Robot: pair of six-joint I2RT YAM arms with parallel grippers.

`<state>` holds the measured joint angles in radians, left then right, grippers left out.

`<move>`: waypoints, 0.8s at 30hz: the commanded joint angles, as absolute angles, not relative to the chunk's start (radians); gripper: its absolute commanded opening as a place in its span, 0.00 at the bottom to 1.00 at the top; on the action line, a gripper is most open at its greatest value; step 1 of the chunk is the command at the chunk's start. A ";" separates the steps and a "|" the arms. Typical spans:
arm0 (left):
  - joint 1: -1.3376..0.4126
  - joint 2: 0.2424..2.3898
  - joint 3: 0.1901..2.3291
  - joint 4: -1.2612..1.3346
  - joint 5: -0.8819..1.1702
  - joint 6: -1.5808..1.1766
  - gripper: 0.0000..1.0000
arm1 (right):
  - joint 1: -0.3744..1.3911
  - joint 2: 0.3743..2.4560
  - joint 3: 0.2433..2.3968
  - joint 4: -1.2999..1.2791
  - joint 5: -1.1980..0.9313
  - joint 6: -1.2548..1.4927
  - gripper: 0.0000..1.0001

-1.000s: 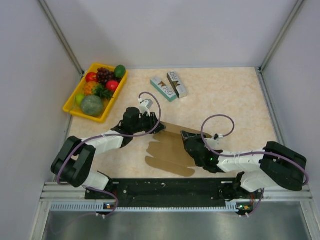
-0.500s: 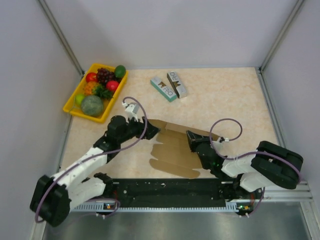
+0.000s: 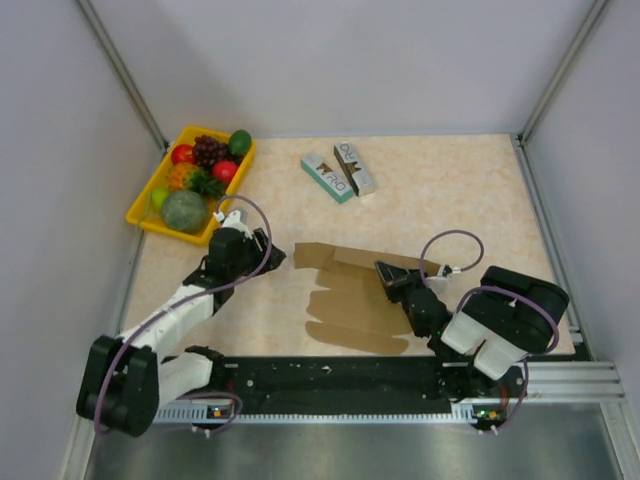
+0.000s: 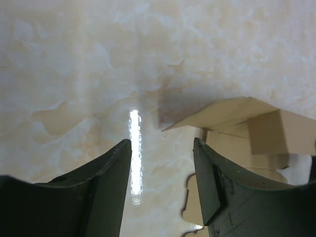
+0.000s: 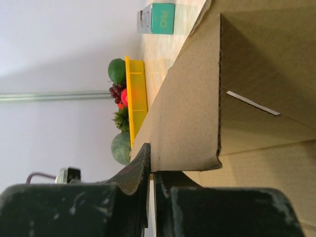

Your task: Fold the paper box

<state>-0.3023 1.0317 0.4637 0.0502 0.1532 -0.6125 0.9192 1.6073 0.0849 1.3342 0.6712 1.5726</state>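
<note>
- Right gripper (image 5: 151, 168): jaws pressed together, pinching the edge of a raised panel of the paper box (image 3: 350, 305).
- The rest of the sheet lies flat on the bench (image 3: 460, 190) between the two grippers. It is in contact with the right one and apart from the left one.
- Left gripper (image 4: 162, 148): fingers spread, nothing between them. A corner of the raised panel stands just ahead, toward its right finger, without touching.
- Step in hand, as judged: standing the long panel up along its crease.
- To do it well, the pinch should stay low and firm so the fold runs on the scored line.
- The open gripper would best take the panel's free end, so that both ends rise together without twist.
- The flat part slides easily on the smooth bench, so lifting should be slow.
- Yellow tray (image 3: 170, 232): close beside the left gripper. It is filled with fruit: a large green round one (image 3: 185, 210), dark grapes, red pieces and a small green one.
- Two printed boxes (image 3: 327, 178): far ahead of both grippers, side by side and closed; their contents cannot be told.
- The paper box is unformed and encloses nothing.
</note>
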 commanded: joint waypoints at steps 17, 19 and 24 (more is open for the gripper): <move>-0.265 1.503 0.674 0.273 0.434 -0.543 0.40 | 0.913 1.654 0.072 1.605 0.574 1.431 0.00; -0.268 1.482 0.632 0.311 0.494 -0.548 0.38 | 0.913 1.648 0.081 1.605 0.571 1.430 0.00; -0.275 1.417 0.546 0.345 0.560 -0.575 0.36 | 0.913 1.649 0.110 1.601 0.572 1.440 0.00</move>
